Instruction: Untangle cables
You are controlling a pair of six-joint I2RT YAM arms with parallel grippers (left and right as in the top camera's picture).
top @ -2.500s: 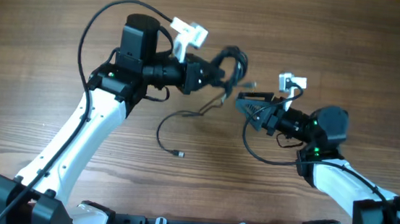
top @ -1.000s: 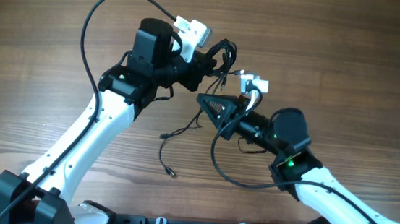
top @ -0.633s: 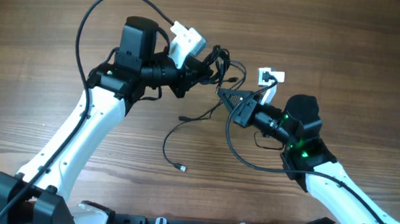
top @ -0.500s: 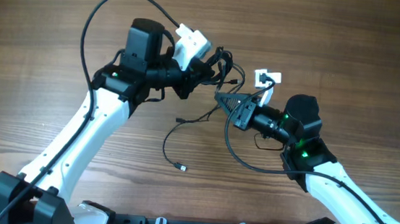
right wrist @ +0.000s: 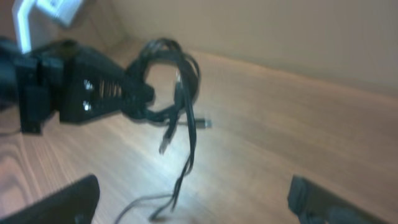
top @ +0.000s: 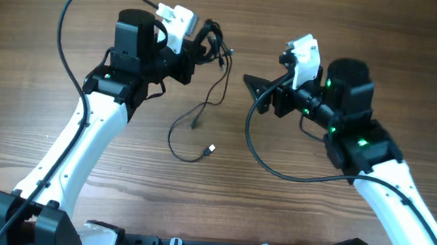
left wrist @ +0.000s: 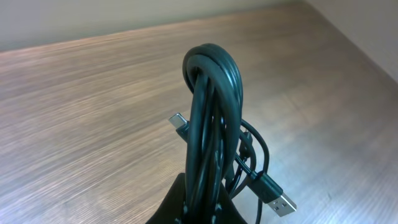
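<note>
The step in hand looks like pulling one strand free of the bunch, and it will go best if the open right gripper [top: 258, 88] takes a single line rather than the whole coil. The thin black flexible cables [left wrist: 211, 124] are gathered in a tight upright loop clamped in the left gripper [top: 201, 50]. Grabbing at the loop itself would probably only tighten whatever knot is there. A better target is a strand that hangs below the left gripper, or one of the plug ends just beside it. The pull should then go away from the left gripper, slowly, watching whether the loops slip or bind.

The left gripper's fingers are closed narrowly on the base of the coil, holding it raised above the brown wood-grain table [top: 368, 40]. A flat silver-tipped plug [left wrist: 283, 203] pokes out low on one side of the bundle, and another silver tip shows behind it. From the left gripper two lines hang down, and one curls into an open loop. It ends in a small loose plug [top: 211, 148] lying well below the left gripper.

The right gripper stands apart from the left gripper, facing it. Its jaws are spread wide, holding and touching nothing.
</note>
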